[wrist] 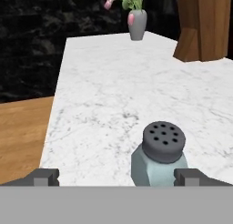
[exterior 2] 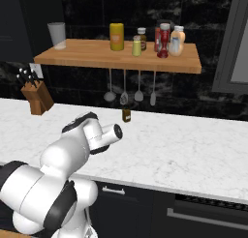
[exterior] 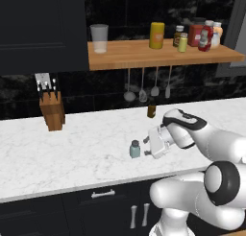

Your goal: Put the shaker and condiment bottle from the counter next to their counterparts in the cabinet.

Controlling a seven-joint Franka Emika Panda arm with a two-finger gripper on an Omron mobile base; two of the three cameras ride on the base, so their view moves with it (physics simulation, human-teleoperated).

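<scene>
The pale blue-green shaker (exterior: 135, 149) with its grey perforated cap (wrist: 164, 141) stands upright on the white marble counter (exterior: 72, 148) near the front edge. My gripper (exterior: 145, 147) is level with it just to its right, open. In the hand view my gripper (wrist: 117, 176) has the shaker (wrist: 159, 166) ahead of its fingertips, close to the right one, untouched. The red condiment bottle (exterior: 205, 38) (exterior 2: 164, 40) stands on the wooden cabinet shelf (exterior: 129, 55) among the counterparts (exterior: 183, 42), a cluster of small jars and bottles at the shelf's right end.
A slim brown bottle (exterior: 151, 109) (exterior 2: 126, 115) stands on the counter under the shelf. Ladles and spoons (exterior: 142, 88) hang from the shelf. A knife block (exterior: 52, 112) stands at the back left. A glass cup (exterior: 99, 37) and a yellow canister (exterior: 156, 35) are on the shelf. A flower vase (wrist: 136, 22) stands at the counter's far end.
</scene>
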